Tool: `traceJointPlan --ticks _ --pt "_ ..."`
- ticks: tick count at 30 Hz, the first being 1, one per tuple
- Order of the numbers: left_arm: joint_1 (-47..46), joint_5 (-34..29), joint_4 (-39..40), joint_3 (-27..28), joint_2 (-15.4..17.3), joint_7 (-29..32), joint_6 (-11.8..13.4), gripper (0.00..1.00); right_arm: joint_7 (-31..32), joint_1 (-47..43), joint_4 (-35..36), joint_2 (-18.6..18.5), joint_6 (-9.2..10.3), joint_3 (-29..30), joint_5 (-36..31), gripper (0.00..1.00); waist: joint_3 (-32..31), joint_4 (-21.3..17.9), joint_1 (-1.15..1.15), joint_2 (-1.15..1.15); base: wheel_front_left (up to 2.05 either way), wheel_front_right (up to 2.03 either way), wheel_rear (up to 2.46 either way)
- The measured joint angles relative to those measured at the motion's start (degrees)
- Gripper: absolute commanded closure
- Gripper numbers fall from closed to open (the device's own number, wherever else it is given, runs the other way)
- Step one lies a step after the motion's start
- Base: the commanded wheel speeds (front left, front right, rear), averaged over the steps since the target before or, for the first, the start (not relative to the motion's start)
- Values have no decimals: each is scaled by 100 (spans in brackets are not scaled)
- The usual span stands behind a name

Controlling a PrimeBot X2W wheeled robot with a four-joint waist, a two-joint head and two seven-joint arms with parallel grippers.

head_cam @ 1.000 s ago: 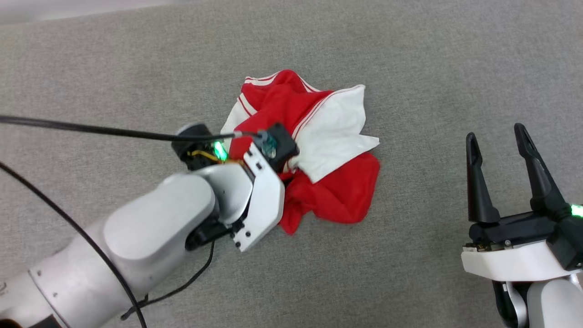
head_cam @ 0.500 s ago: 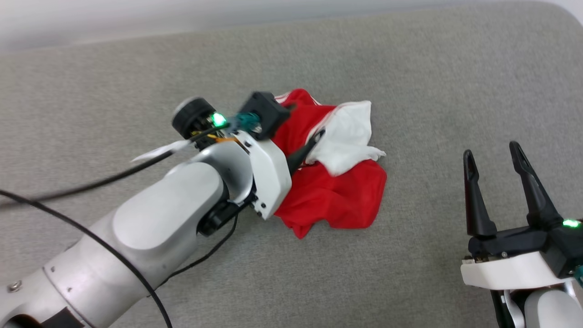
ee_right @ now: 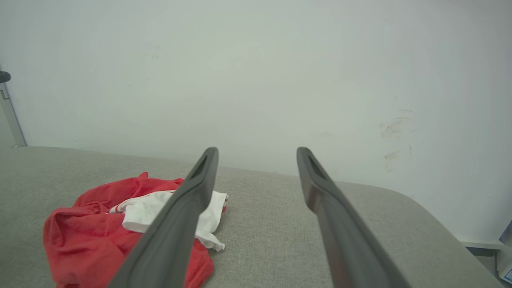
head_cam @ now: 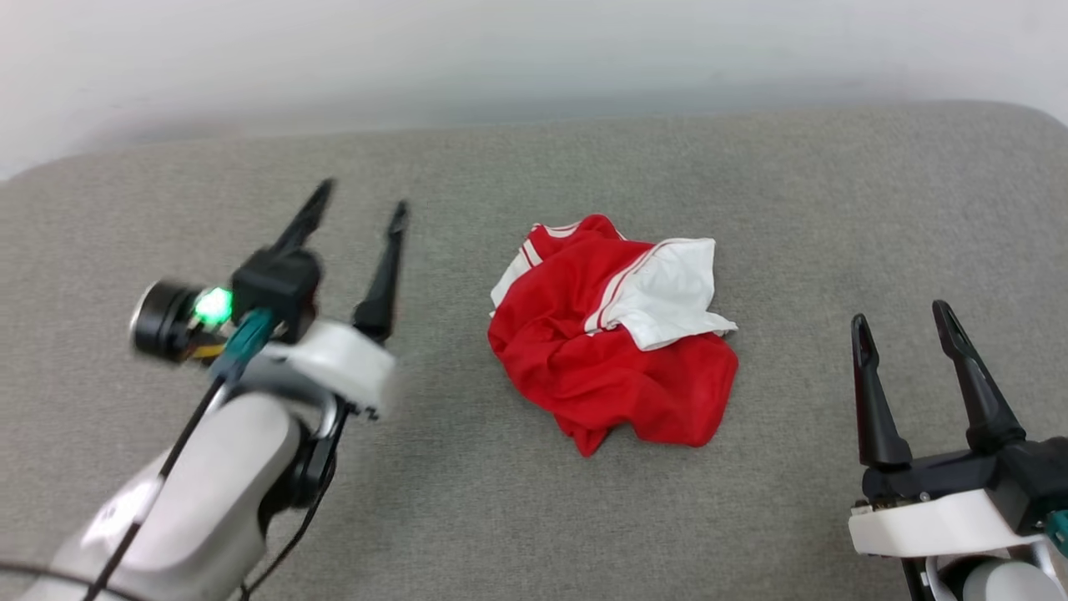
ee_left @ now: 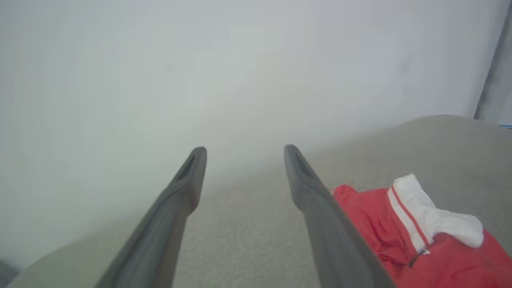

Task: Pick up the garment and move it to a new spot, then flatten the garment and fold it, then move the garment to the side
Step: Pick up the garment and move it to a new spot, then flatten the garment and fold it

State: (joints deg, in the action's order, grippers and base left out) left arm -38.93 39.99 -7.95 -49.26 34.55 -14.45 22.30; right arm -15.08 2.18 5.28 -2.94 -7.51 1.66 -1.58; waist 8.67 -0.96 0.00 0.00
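Grey cushion [head_cam: 501, 517]. Right gripper [head_cam: 901, 315]: nearest, fingers spread, empty, parked raised, probably waiting for flattening. Left gripper [head_cam: 363, 196]: fingers spread, empty, lifted well apart from the garment; a second ago it was down on it. Garment [head_cam: 601, 367]: crumpled heap mid-cushion, let go. Wall [head_cam: 534, 58]: behind.

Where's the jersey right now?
In the head view, the jersey lies crumpled mid-frame on the grey cushion, between the left pincer and the right pincer, touching neither.
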Motion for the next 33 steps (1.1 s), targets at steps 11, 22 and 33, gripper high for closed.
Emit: traceJointPlan --ticks 11,22,33 --pt "2349 -1349 1040 2097 -575 -62 821 0 0 -155 -77 2 0 118 2 0 -195 257 0 0 0 0 0" --pt "3715 -2574 1334 3195 -1722 -62 138 0 0 -308 -252 2 0 107 216 0 -364 320 0 0 0 0 0" --pt "4247 -3206 1188 3900 -2542 -62 -644 0 0 -564 -480 2 0 129 726 0 -487 329 0 0 0 0 0"
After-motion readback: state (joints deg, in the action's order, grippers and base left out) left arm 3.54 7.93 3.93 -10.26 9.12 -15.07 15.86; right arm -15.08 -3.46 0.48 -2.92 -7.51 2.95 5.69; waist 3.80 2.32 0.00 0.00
